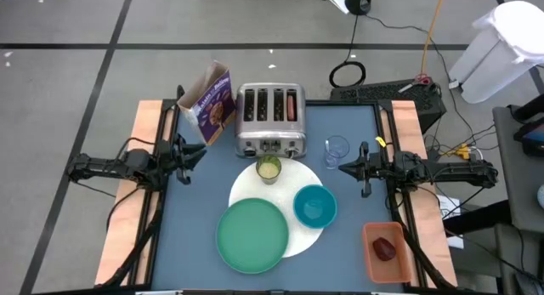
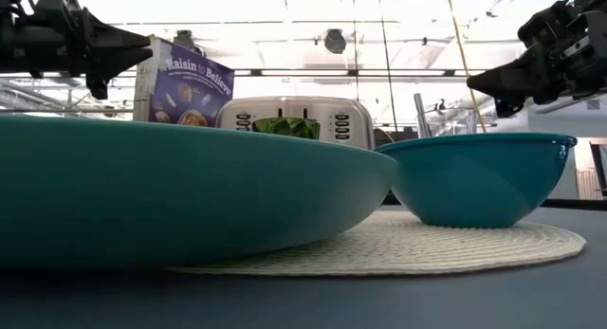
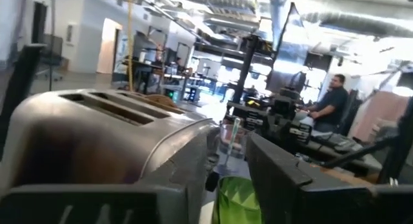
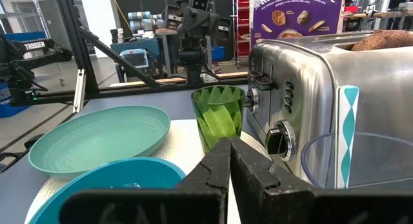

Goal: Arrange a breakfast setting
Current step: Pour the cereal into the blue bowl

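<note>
- Your right gripper (image 1: 343, 167) hovers by the bench's right edge, fingers pressed together on nothing; the wrist view shows them meeting.
- Your left gripper (image 1: 201, 152) waits at the left edge beside the purple cereal box (image 1: 213, 100); its fingers look spread, empty.
- One clear drinking glass (image 1: 337, 149) stands just beside the right gripper, toward the far edge; right arm is nearer.
- One woven white round mat (image 1: 299, 236) sits at bench centre, carrying one pale green plate (image 1: 252, 235), one teal bowl (image 1: 314, 205) and one faceted yellow-green cup (image 1: 269, 168).
- One dark red fruit (image 1: 386, 248) lies in an orange tray (image 1: 371, 257), near right corner.
- One silver four-slot toaster (image 1: 270, 119) holds something brown, probably the pastry.
- Spoon: not found.
</note>
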Robot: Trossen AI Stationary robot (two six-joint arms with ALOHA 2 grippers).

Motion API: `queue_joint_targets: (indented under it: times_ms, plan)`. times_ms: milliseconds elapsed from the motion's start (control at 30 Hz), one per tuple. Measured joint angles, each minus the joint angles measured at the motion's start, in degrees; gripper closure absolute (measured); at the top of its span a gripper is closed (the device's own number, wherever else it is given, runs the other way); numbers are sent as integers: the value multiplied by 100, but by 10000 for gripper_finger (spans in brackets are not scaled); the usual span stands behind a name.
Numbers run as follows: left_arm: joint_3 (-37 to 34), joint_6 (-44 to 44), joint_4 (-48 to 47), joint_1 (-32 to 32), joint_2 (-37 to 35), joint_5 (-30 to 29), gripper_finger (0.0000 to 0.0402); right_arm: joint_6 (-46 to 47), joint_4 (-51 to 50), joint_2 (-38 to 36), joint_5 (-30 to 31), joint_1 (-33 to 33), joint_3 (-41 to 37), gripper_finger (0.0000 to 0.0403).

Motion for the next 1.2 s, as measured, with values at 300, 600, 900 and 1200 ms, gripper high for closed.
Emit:
queue_joint_targets:
  times_ms: [300,600,900,1200]
  plan:
    - [-1,-545,-4,-2,0,-125,153,0,1,0,0,0,0,397]
    - [-1,-992,5,-2,0,379,117,-2,1,0,0,-1,0,397]
    - [1,-598,797,-71,2,383,117,-2,1,0,0,-1,0,397]
    - [4,202,1267,-157,2,211,117,-2,1,0,0,-1,2,397]
